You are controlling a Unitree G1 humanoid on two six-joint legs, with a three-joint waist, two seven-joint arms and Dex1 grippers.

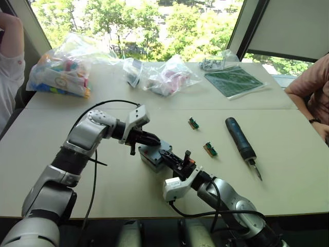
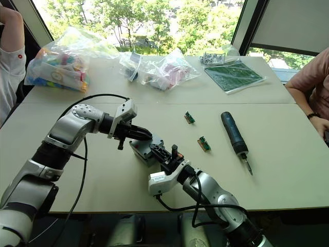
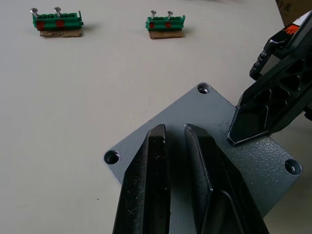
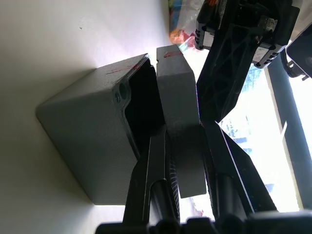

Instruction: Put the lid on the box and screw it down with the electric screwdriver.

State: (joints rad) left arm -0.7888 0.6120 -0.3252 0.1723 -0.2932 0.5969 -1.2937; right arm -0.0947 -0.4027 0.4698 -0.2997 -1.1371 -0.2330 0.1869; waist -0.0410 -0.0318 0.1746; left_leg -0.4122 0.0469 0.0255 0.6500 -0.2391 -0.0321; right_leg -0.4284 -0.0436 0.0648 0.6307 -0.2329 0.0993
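The grey box (image 1: 148, 156) sits at the table's middle, with the grey lid (image 3: 195, 105) over its mouth. In the right wrist view the lid (image 4: 175, 87) stands slightly ajar from the box (image 4: 87, 136), a dark gap between them. My right gripper (image 4: 183, 129) is shut on the lid's edge, one finger in that gap. My left gripper (image 3: 173, 127) is shut, fingertips resting on the lid's outer face. The right gripper's finger (image 3: 263, 112) touches the lid beside them. The electric screwdriver (image 1: 239, 139) lies on the table to the right, untouched.
Two small green components (image 1: 193, 123) (image 1: 209, 149) lie between the box and the screwdriver. Plastic bags (image 1: 61, 69) (image 1: 167, 74) and a green board (image 1: 234, 81) sit at the table's far side. A person's arm (image 1: 311, 98) rests at the right edge, another person (image 1: 10, 56) at the left.
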